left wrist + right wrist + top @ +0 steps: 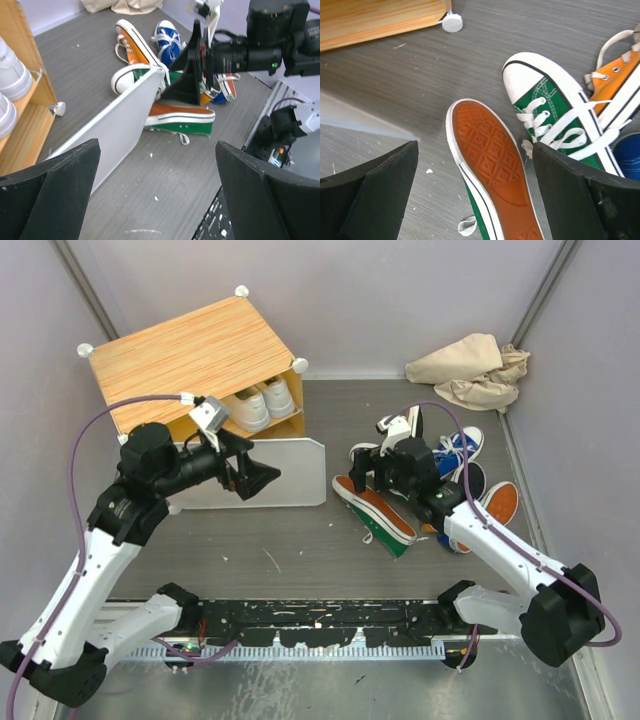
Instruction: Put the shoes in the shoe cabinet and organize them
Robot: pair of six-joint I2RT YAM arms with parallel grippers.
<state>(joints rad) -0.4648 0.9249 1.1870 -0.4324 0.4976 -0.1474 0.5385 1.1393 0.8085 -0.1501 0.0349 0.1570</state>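
Grey table (300,540), shoes (465,450) piled; picking step: right claw (475,150) wide over upturned green shoe (375,505), left claw (262,468) wide. Next: descend, pinch.

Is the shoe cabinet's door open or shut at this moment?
Open. The door stands upright, swung out in front of the shoe cabinet, leaving its front uncovered, and white sneakers show on the shelf inside.

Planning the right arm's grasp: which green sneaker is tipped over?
The green sneaker on its side, orange sole showing; the other green sneaker stands upright, laces up.
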